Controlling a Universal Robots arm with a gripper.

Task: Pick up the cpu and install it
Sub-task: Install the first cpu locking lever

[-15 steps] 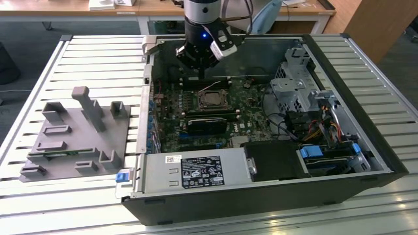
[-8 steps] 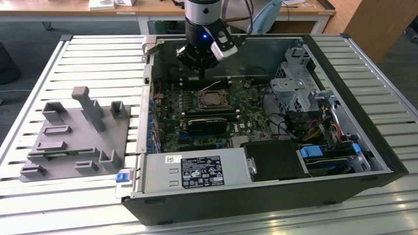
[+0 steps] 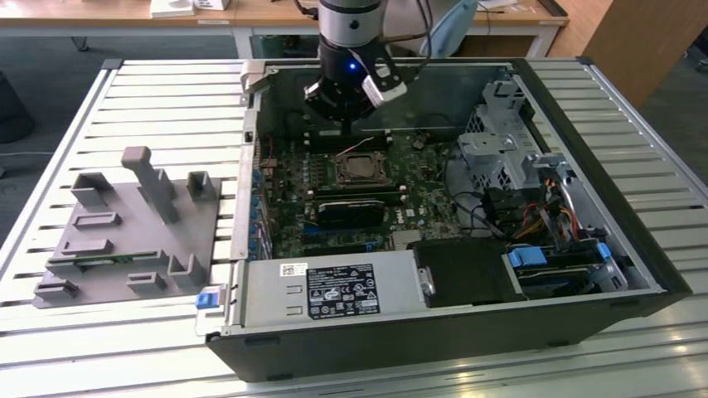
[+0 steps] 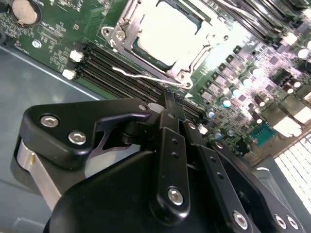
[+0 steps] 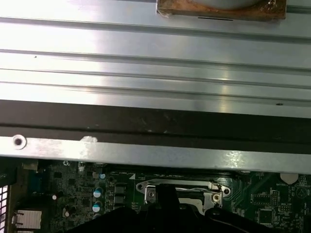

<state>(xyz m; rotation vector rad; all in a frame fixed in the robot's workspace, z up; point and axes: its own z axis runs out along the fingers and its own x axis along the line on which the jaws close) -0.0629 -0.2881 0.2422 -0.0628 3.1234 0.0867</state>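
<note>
An open computer case (image 3: 619, 249) lies on the slatted bench (image 3: 166, 108), its green motherboard (image 3: 332, 207) exposed; a grey tray (image 3: 122, 232) sits beside it toward the exterior view's left

Slatted silvery aluminium tabletop (image 3: 166, 99) as landmark. Beyond its far edge: light wooden desk on white legs (image 3: 277, 16), dark grey carpet floor (image 3: 45, 62) beneath. Off its far corner at exterior view's right: brown wooden cabinet panel (image 3: 642, 41). Bright, even light; glare on slats.
</note>
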